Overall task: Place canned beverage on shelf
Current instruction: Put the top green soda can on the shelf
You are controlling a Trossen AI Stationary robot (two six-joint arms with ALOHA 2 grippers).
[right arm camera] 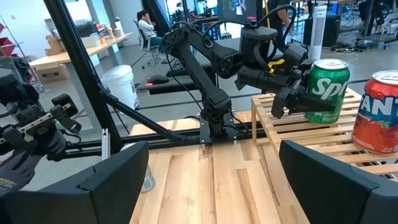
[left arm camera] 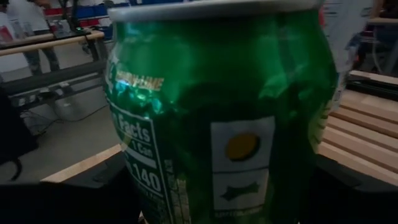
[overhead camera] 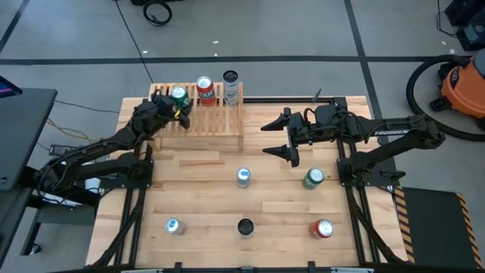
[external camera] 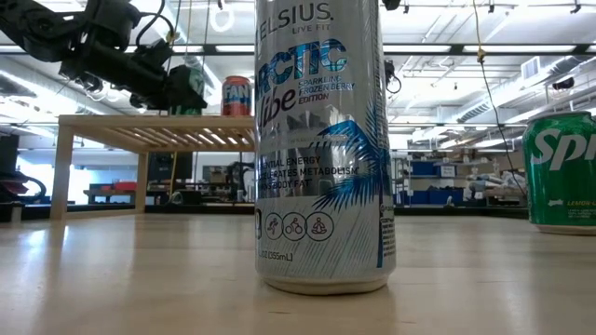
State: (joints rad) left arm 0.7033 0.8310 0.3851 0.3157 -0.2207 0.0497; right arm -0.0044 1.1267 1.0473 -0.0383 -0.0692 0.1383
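One green Sprite can [overhead camera: 178, 95] sat clamped in our left gripper [overhead camera: 176, 108] over the shelf [overhead camera: 216, 121]. Releasing tilted, we judged, could topple it onto the red Fanta can [overhead camera: 204, 89]; our right gripper [overhead camera: 282, 138] waited open.

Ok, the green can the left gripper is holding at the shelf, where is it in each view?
High view: green can at the shelf's left end, in the left gripper.
Low view: upper left, mostly hidden behind that gripper.
Left wrist view: fills the picture.
Right wrist view: upper right.
Shared landmark: the red can beside it.
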